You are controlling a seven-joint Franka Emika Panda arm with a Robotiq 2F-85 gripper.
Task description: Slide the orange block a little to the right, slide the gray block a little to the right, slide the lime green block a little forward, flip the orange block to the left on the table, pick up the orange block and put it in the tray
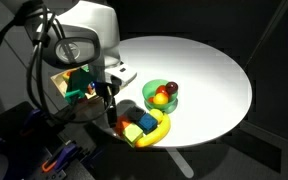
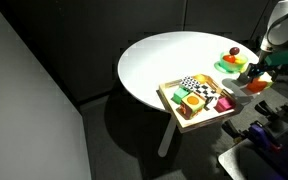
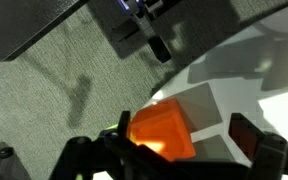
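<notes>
In the wrist view the orange block [image 3: 162, 132] sits on the white table between the fingers of my gripper [image 3: 179, 140]. It lies close to the left finger, with a gap to the right finger, so the gripper is open. In an exterior view the gripper [image 1: 112, 108] hangs low over the table's near edge, with the orange block [image 1: 121, 127] just below it. The lime green block [image 1: 145, 122] lies beside a blue block [image 1: 134, 132]. The tan tray [image 2: 169, 100] holds several coloured items and is partly hidden behind the arm [image 1: 60, 84]. I cannot make out the gray block.
A green bowl [image 1: 150, 92] with fruit stands near the blocks and also shows in the exterior view [image 2: 227, 66]. A yellow banana [image 1: 158, 130] curves around the blocks. The round white table [image 1: 204, 75] ends close to the gripper, with dark floor beyond.
</notes>
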